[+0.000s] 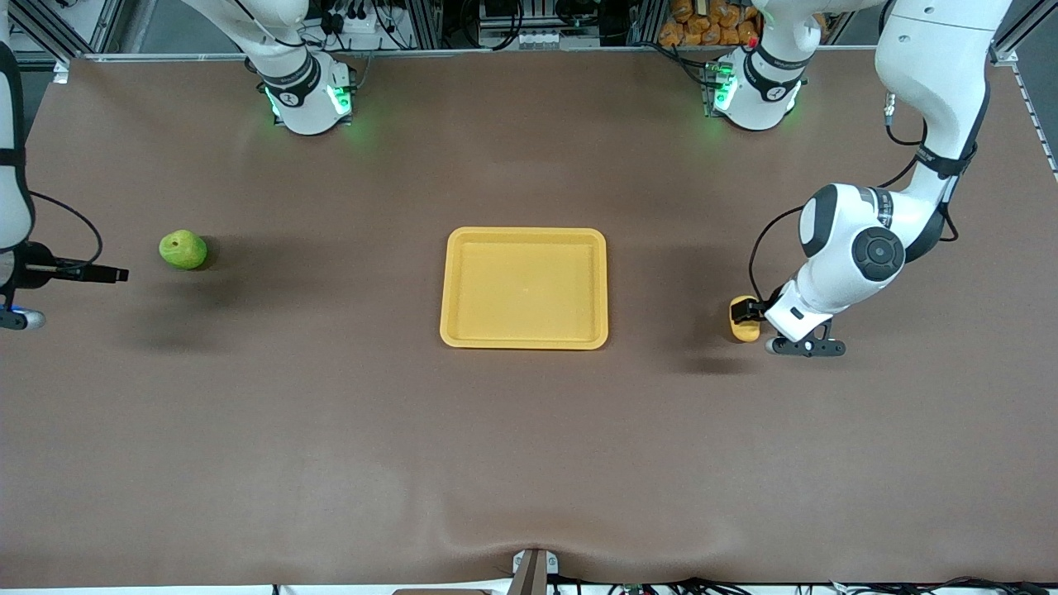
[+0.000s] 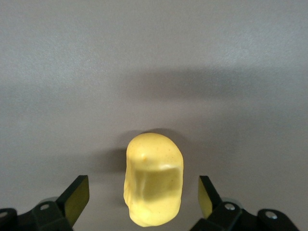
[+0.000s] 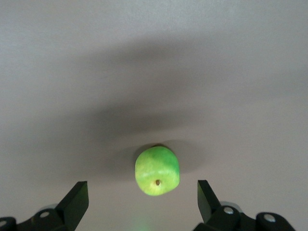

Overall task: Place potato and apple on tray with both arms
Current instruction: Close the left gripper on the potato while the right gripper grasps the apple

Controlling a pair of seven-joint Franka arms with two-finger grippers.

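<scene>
2 white jointed arms (image 1: 851,248) have dark grey joint caps, black bands and loose black cables. Their round bases (image 1: 310,99) glow green. Each pincer (image 2: 143,202) is black, its 2 fingers (image 2: 76,196) flat, wedge-shaped, fixed with silver screws.

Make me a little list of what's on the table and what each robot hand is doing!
tray: empty, at the table's middle
potato: on the table, toward the left arm's end
apple: on the table, toward the right arm's end
left gripper: open, fingers either side of the potato, not squeezing it
right gripper: open, by the apple, not touching it
done: neither food is on the tray
</scene>
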